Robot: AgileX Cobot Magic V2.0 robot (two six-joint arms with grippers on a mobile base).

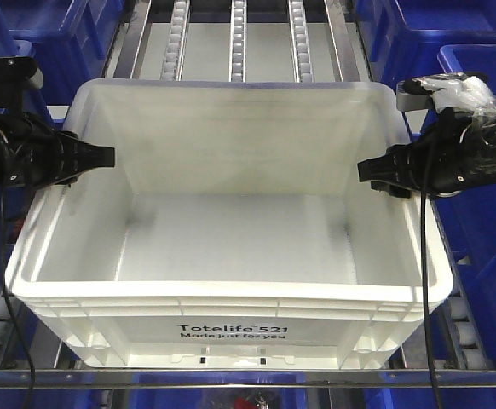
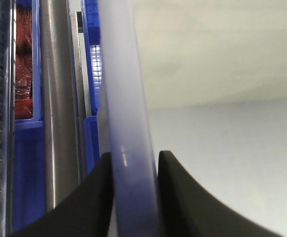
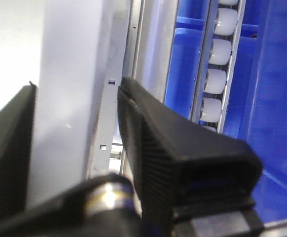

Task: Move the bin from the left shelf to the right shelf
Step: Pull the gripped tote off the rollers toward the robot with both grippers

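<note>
The bin (image 1: 231, 317) sits on the shelf (image 1: 238, 34), and the roller lanes (image 1: 178, 38) continue behind it. More totes (image 1: 474, 38) stand at both sides. The left gripper (image 1: 105, 158) straddles the bin's left rim, the right gripper (image 1: 367, 173) its right rim.

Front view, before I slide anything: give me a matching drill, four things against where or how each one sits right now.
Things:
1. bin
2. left gripper
3. right gripper
4. roller lanes

Places or states:
A. straddling the bin's right rim
B. bare, beyond the bin's far wall
C. white, empty, print facing the camera
D. straddling the bin's left rim

Pairs: 1-C, 2-D, 3-A, 4-B
</note>
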